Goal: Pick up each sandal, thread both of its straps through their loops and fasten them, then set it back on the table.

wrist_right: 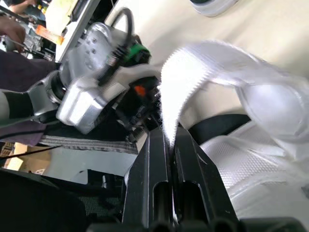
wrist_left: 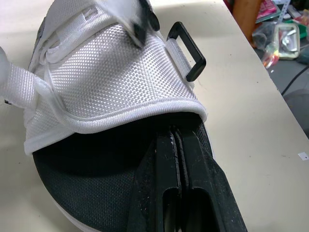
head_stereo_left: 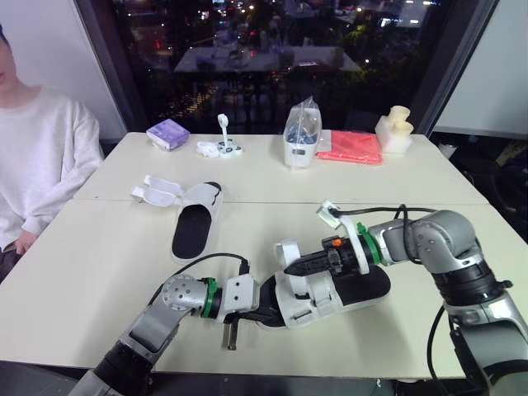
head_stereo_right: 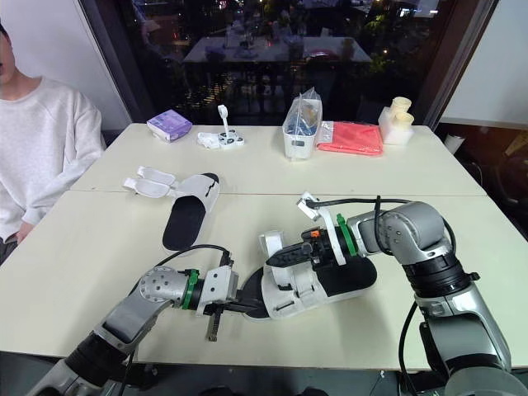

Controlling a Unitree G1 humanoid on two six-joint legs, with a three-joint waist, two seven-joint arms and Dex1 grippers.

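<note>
Night-time city lights fill the dark window behind a cream table, where a person in a white sweatshirt sits at the robot's left. Near the front edge lies a white woven-strap sandal with a black footbed, a black rectangular loop at its side. The left gripper has its fingers pressed together, tucked under the front band onto the footbed. The right gripper is clamped on the sandal's loose white woven strap. A second matching sandal lies farther back, straps undone.
</note>
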